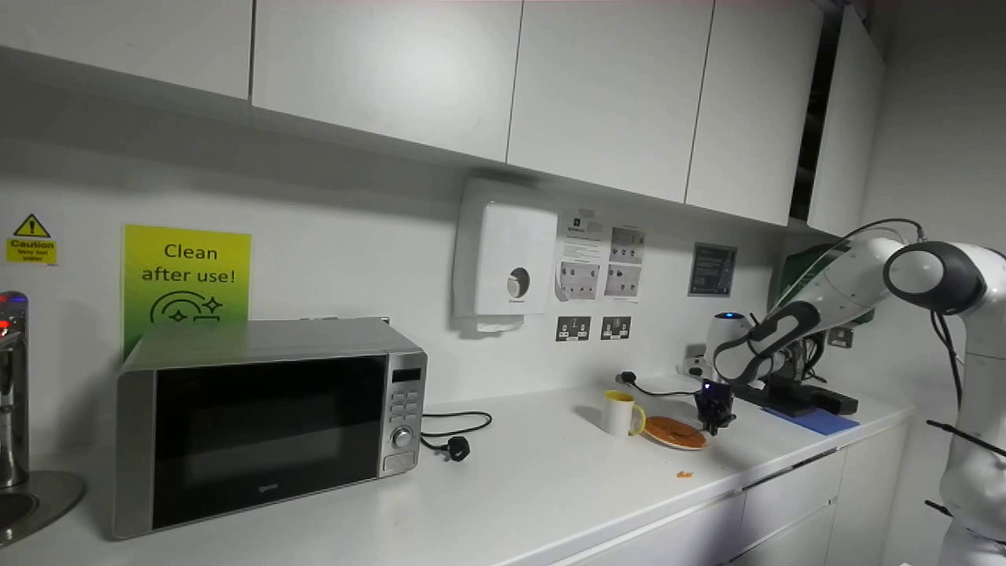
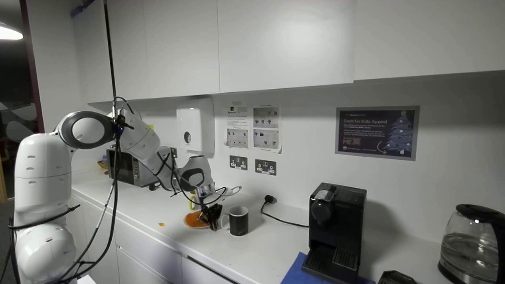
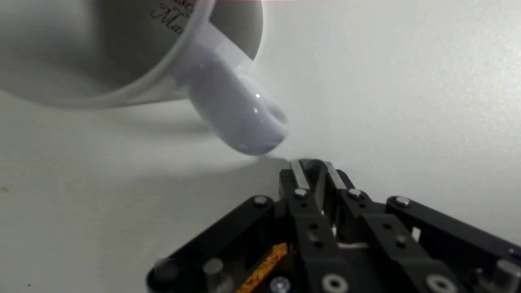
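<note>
My gripper (image 3: pixel 315 169) is almost shut with its fingertips slightly apart, and I see nothing gripped between them. It points down low over the white counter. Just up and left of the fingertips in the wrist view is the pale handle (image 3: pixel 240 110) of a mug (image 3: pixel 138 44), with a narrow gap between them. In an exterior view this dark mug (image 2: pixel 239 221) stands upright right beside the gripper (image 2: pixel 213 227). A plate with an orange top (image 1: pixel 674 433) lies on the gripper's other side. Beyond the plate stands a white mug with yellow inside and handle (image 1: pixel 619 414).
Orange bits (image 1: pixel 684 474) lie near the counter's front edge. A black coffee machine (image 2: pixel 335 228) stands on a blue mat (image 2: pixel 296 272), with a glass kettle (image 2: pixel 469 248) farther along. A microwave (image 1: pixel 267 432) and loose plug (image 1: pixel 456 449) are at the opposite end. Cupboards (image 1: pixel 613 102) hang above.
</note>
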{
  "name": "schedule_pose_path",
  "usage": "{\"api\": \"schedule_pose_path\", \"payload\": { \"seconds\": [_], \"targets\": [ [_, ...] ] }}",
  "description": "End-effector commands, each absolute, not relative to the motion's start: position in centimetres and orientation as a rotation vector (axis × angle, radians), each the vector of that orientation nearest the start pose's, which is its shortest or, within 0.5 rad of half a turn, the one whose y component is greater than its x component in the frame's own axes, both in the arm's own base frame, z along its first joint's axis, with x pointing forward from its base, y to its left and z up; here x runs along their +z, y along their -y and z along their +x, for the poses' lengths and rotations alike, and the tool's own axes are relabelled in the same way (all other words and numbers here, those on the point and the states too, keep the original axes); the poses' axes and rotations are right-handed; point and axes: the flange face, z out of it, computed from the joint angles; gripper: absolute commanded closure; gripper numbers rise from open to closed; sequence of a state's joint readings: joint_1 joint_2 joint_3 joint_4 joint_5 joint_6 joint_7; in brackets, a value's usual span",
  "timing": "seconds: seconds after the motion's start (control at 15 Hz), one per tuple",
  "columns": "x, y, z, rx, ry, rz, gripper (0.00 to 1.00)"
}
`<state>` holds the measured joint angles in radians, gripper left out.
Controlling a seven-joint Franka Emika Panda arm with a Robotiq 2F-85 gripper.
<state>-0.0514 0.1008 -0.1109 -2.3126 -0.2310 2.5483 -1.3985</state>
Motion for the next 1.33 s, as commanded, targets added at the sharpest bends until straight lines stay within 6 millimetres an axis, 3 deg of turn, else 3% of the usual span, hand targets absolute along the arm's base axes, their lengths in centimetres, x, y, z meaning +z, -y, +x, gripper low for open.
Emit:
{"api": "schedule_pose_path", "payload": {
  "seconds": [0.0, 0.27, 0.67, 0.93, 1.27],
  "targets": [
    [32.3, 9.2, 53.1, 0.072, 2.205, -2.56, 0.97],
    [33.6, 9.5, 53.3, 0.127, 2.238, -2.597, 0.97],
    [35.7, 8.4, 53.7, 0.215, 2.103, -2.731, 0.97],
    [37.2, 5.9, 53.7, 0.336, 1.975, -2.809, 0.97],
    [37.8, 3.1, 53.2, 0.567, 1.807, -2.781, 0.97]
  ]
}}
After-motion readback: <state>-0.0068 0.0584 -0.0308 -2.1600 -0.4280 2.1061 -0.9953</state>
